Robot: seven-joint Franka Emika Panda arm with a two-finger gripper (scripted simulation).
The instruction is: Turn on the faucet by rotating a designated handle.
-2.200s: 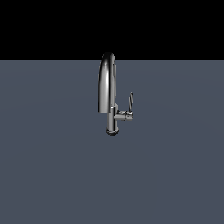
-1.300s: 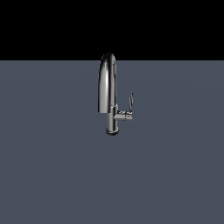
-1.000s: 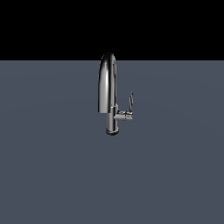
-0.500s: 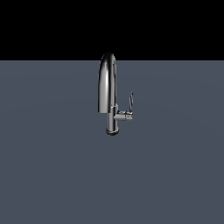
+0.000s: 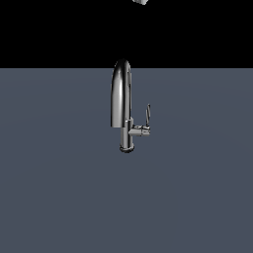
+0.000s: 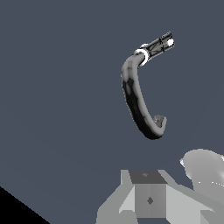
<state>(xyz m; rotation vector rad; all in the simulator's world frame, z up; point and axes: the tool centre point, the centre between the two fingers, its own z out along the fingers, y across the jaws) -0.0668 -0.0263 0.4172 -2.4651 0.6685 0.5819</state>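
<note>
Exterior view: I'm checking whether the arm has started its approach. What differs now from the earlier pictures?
A small pale piece of the robot has come into sight at the top edge of the exterior view, above the faucet; the earlier pictures showed none of it. Nothing was grasped or released. The faucet stands as before and its handle keeps the same upright pose on the side stub.

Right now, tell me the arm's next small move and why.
Probably descend toward the handle. In the exterior view only a pale bit of the arm shows at the top edge, far above the faucet, and the wrist view looks down on it from well clear.
</note>
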